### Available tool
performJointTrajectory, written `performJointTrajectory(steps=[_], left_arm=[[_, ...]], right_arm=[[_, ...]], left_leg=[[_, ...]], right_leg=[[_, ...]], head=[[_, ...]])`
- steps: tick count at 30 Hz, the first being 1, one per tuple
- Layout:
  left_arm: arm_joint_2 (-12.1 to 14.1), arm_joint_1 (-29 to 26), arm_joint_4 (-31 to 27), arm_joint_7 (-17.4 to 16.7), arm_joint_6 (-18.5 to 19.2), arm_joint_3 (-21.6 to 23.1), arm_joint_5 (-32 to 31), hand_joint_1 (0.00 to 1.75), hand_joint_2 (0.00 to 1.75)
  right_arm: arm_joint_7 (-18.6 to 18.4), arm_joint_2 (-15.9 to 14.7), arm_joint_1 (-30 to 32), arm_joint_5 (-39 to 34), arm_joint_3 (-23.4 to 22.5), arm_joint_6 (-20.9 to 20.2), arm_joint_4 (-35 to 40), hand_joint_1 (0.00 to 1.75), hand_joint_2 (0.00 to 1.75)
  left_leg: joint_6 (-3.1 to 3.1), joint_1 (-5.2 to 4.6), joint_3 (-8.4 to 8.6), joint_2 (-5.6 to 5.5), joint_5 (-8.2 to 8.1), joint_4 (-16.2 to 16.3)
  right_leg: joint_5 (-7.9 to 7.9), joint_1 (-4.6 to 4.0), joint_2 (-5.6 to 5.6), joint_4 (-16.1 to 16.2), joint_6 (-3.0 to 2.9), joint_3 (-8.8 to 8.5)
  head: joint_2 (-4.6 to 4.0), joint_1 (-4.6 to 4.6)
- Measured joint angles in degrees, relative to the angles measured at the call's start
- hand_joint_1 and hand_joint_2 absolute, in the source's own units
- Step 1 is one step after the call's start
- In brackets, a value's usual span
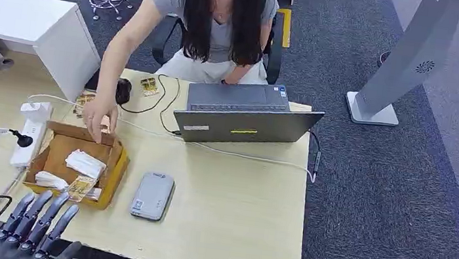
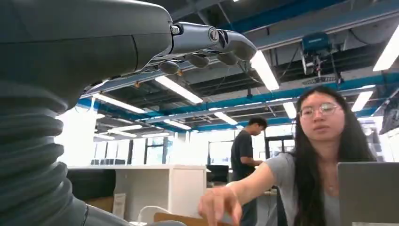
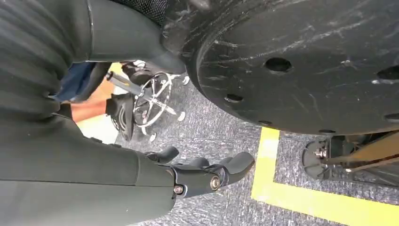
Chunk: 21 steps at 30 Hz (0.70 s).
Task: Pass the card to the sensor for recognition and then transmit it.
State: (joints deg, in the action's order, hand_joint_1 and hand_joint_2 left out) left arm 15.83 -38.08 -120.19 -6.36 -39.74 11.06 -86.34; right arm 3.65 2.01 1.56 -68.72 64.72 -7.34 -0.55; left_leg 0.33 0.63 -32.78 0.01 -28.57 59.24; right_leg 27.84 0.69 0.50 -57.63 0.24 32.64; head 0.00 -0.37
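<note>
Left hand point(image 1: 37, 225) spread wide, empty, near box point(image 1: 118, 167); card point(image 1: 80, 186), thin, light, stiff: pinch its free edge. Right hand point(image 3: 207, 174) empty, fingers apart.

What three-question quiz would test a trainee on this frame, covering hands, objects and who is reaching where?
1. True or false: the left hand holds a card.
2. Whose hand is at the far rim of the cardboard box?
   A. the robot's
   B. the seated person's
   C. nobody's
3. Fill in: the grey card reader lies on the table just to the ___ of the box in the head view.

Key:
1. False; its fingers are spread and empty.
2. B.
3. Right.
</note>
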Motion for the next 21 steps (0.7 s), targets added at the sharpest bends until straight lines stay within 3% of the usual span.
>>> performJointTrajectory(steps=[4, 9, 14, 21], left_arm=[[2.12, -0.08, 0.72, -3.01, 0.04, 1.31, 0.04, 0.00, 1.75], [3.54, 1.33, 2.49, -3.75, 0.02, 3.01, 0.22, 0.00, 1.75], [3.93, 5.58, 6.06, -3.73, 0.02, 4.94, 0.83, 0.00, 1.75], [3.95, 7.59, 8.39, -3.52, 0.00, 5.92, 0.98, 0.00, 1.75]], right_arm=[[-0.04, 0.02, 0.00, -0.28, 0.00, 0.00, 0.00, 0.00, 1.75], [-0.26, 0.04, -0.04, -0.31, 0.02, -0.02, 0.00, 0.00, 1.75], [-0.50, 0.04, -0.11, -0.24, 0.02, -0.07, 0.00, 0.00, 1.75], [-0.57, 0.04, -0.11, -0.24, 0.02, -0.07, 0.00, 0.00, 1.75]], left_leg=[[0.00, 0.00, 0.01, -0.02, 0.00, 0.00], [0.00, 0.00, 0.03, -0.05, 0.00, 0.01], [0.00, 0.00, 0.05, -0.12, 0.02, 0.01], [0.01, 0.00, 0.05, -0.12, 0.01, 0.01]], right_leg=[[0.00, 0.00, -0.01, 0.00, 0.00, -0.02], [0.00, 0.00, -0.05, 0.00, 0.00, -0.04], [-0.01, 0.00, -0.09, 0.00, 0.00, -0.08], [0.00, 0.00, -0.09, 0.00, 0.00, -0.07]], head=[[0.00, 0.02], [0.00, 0.00], [0.00, 0.02], [0.00, 0.00]])
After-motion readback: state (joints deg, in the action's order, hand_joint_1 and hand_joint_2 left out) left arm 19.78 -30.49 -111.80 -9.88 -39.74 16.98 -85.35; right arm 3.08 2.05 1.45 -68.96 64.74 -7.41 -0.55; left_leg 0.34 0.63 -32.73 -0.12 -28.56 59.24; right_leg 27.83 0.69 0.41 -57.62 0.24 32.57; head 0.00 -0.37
